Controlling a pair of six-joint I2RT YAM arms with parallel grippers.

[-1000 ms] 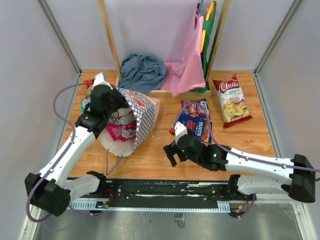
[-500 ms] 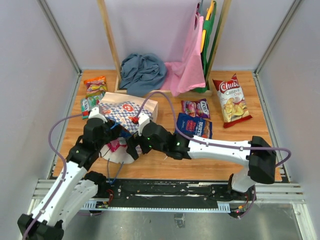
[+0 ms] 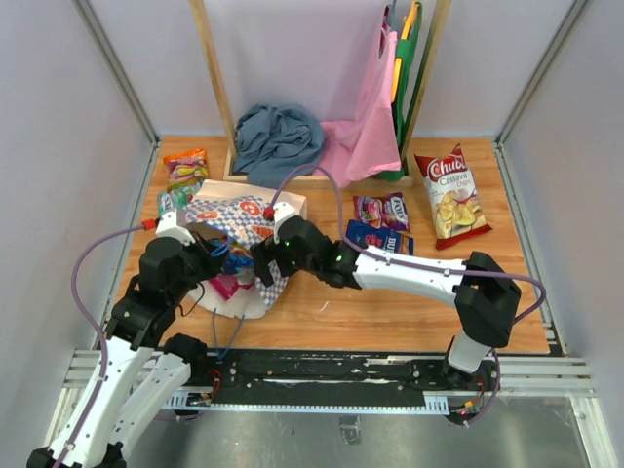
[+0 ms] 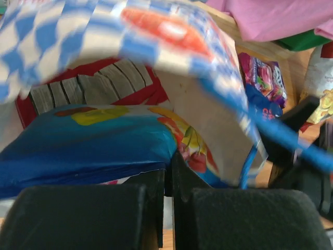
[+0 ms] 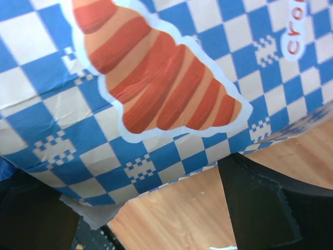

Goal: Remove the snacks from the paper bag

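Two arms of mine met at the paper bag, which lay on its side at the left of the table, mouth toward the near edge. My left arm rose from its base and bent forward, so the left gripper sat high at the bag's mouth, looking in. Its fingers were closed to a thin slit, and I could not tell whether anything was nipped between them. My right arm folded at the elbow and stretched far left across the table. That brought the right gripper up against the bag's checkered side, under the red logo, its jaws spread wide and holding nothing. One blue cord handle crossed the left wrist's view. Inside the bag I counted one blue packet in front and one red packet behind it. From above, one magenta packet showed at the mouth. Five snacks lay out on the table: one orange packet and one green-and-white packet near it at the far left, one purple packet, one dark blue bag just beside that, and one Chuds bag further right. At the back sat one grey-blue cloth and one pink cloth bag.
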